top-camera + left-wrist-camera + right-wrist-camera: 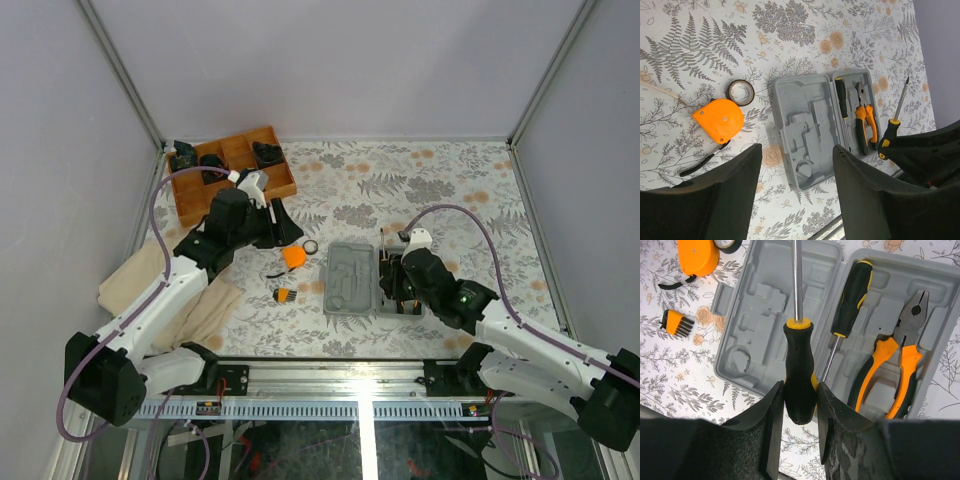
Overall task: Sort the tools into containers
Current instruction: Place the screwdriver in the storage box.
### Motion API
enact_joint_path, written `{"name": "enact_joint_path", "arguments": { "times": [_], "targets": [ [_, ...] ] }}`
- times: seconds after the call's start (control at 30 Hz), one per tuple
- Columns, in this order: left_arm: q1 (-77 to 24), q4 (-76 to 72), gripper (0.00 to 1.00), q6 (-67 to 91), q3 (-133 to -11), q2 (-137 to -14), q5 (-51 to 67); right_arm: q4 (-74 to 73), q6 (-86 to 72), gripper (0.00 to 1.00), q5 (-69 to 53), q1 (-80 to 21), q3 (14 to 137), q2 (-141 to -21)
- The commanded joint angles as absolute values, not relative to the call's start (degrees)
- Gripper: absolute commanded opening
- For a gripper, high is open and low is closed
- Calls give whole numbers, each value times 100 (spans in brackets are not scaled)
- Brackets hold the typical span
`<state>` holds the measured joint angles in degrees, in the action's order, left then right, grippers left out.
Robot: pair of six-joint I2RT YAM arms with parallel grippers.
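The grey case lies open in the middle; it also shows in the left wrist view and the right wrist view. Its right half holds a black-and-yellow screwdriver and orange-handled pliers. My right gripper is shut on a second black-and-yellow screwdriver, held above the case, shaft pointing away. My left gripper is open and empty above the cloth left of the case. The orange tape measure, black ring and stubby bit lie on the cloth.
A brown wooden divided tray with black parts stands at the back left. Beige cloths lie at the near left under my left arm. A metal rail runs along the near edge. Grey walls enclose the table.
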<state>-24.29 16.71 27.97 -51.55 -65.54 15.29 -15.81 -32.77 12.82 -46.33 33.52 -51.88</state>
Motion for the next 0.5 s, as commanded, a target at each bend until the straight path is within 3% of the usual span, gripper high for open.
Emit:
{"name": "enact_joint_path", "arguments": {
  "times": [0.0, 0.47],
  "targets": [
    [-2348, 1571, 57, 2611, -5277, -6423, 1602, -1514, -3655, 0, 1286, -4526, 3384, -5175],
    [-2238, 1620, 57, 2619, -5187, -6347, 1624, -1805, -3880, 0, 1226, -4477, 3647, -5630]
  ]
}}
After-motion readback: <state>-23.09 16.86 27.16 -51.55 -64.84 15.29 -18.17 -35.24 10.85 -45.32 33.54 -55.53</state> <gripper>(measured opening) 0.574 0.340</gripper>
